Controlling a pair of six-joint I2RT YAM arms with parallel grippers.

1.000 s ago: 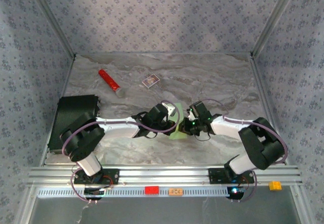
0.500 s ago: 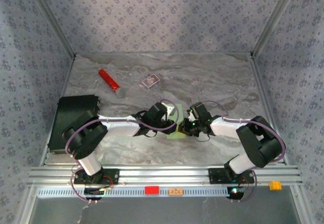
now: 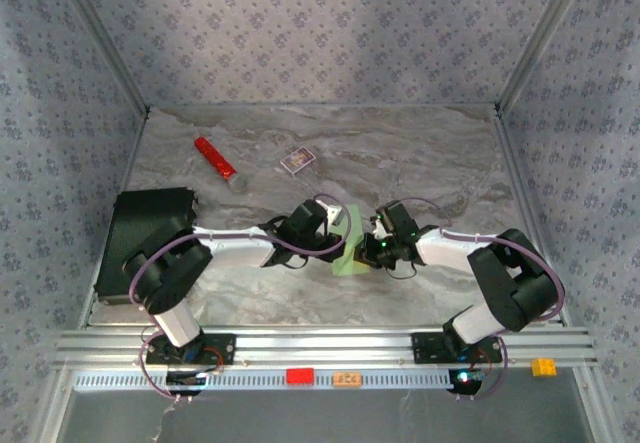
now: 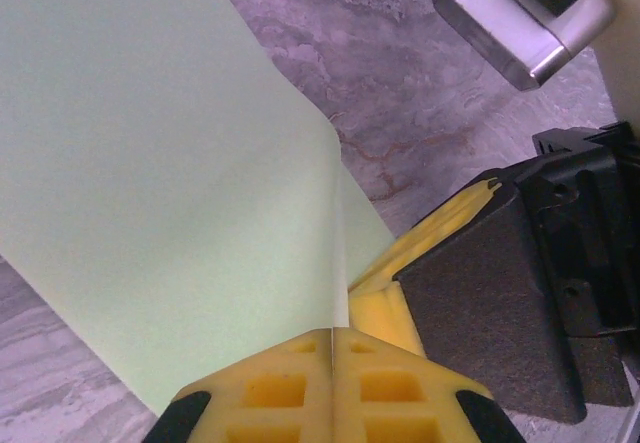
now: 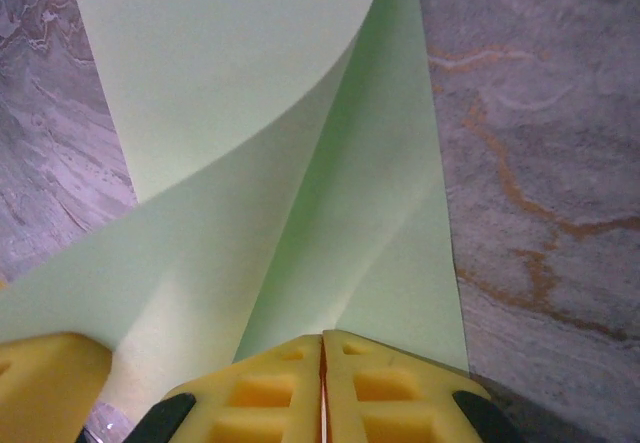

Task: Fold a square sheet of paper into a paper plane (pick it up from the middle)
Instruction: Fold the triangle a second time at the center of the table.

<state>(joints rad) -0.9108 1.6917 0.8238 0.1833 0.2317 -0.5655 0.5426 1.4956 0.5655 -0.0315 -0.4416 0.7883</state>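
Observation:
The square sheet of paper (image 3: 349, 244) is pale green and lies with one part lifted and bent between both arms at the table's middle. My left gripper (image 4: 333, 331) is shut on one edge of the paper (image 4: 170, 173), which stands up from its yellow fingertips (image 4: 270, 388). My right gripper (image 5: 322, 338) is low over the middle of the sheet, and the paper (image 5: 330, 203) curls over in a loop ahead of it. In the top view the left gripper (image 3: 335, 231) and the right gripper (image 3: 368, 241) almost meet across the sheet. The right gripper's yellow finger (image 4: 440, 233) shows in the left wrist view.
A red cylinder (image 3: 214, 158) lies at the back left of the marbled table (image 3: 430, 153). A small purple-and-white card box (image 3: 297, 161) sits behind the arms. A black box (image 3: 145, 233) stands at the left edge. Patterned walls close in the table.
The left arm has drawn slightly left and the paper between the grippers has tilted more upright. The right arm has barely moved.

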